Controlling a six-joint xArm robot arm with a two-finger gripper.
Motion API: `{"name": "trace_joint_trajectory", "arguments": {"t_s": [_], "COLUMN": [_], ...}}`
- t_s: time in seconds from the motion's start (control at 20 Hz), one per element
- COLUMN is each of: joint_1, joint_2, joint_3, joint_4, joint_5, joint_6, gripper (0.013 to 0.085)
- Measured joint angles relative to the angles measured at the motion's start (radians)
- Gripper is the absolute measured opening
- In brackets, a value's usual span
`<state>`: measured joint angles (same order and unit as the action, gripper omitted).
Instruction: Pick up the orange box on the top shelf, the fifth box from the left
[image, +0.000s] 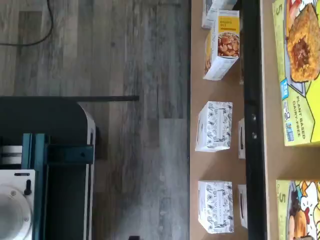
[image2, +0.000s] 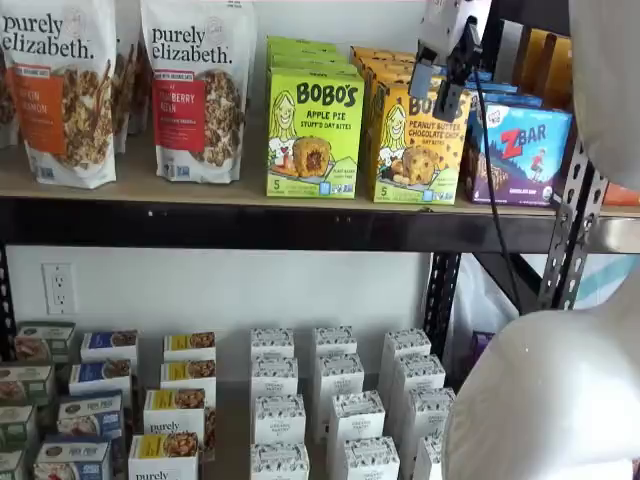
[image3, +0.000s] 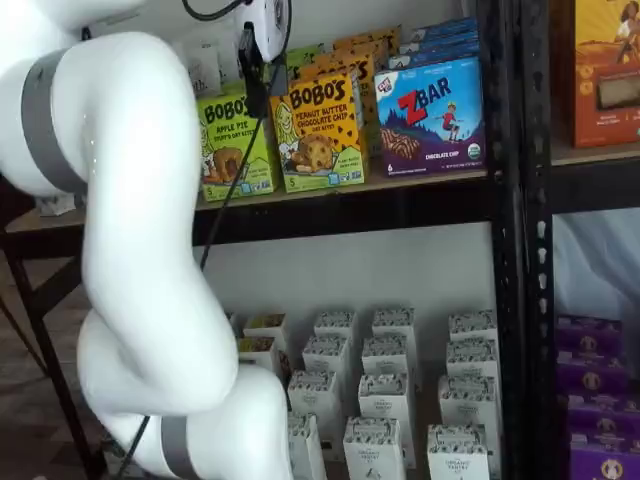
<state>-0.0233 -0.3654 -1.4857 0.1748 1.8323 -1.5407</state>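
Observation:
The orange box (image2: 415, 140) stands upright on the top shelf (image2: 250, 225), between a lime-green Bobo's Apple Pie box (image2: 313, 135) and a blue ZBar box (image2: 518, 152). It shows in both shelf views (image3: 318, 130), and an edge of it with the cartoon woman shows in the wrist view (image: 300, 210). My gripper (image2: 448, 85) hangs in front of the box's upper part, apart from it, with a cable beside it. In a shelf view the gripper (image3: 256, 85) overlaps the gap between the two Bobo's boxes. The black fingers stand open and hold nothing.
Purely Elizabeth bags (image2: 195, 90) stand on the shelf's left. Small white boxes (image2: 340, 400) fill the lower level. The shelf's black upright (image3: 505, 200) stands right of the ZBar box. My white arm (image3: 130, 250) fills a shelf view's left. A dark mount with teal brackets (image: 45, 155) shows in the wrist view.

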Motion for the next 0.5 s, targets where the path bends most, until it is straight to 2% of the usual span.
{"name": "trace_joint_trajectory", "arguments": {"t_s": [0.2, 0.5], "joint_1": [0.001, -0.020], "joint_2": [-0.032, -0.059], "joint_3": [0.039, 0.069], "joint_4": [-0.024, 0.003], "joint_5": [-0.029, -0.047], "joint_6": [-0.006, -0.020], "gripper": [0.0850, 0.0850]}}
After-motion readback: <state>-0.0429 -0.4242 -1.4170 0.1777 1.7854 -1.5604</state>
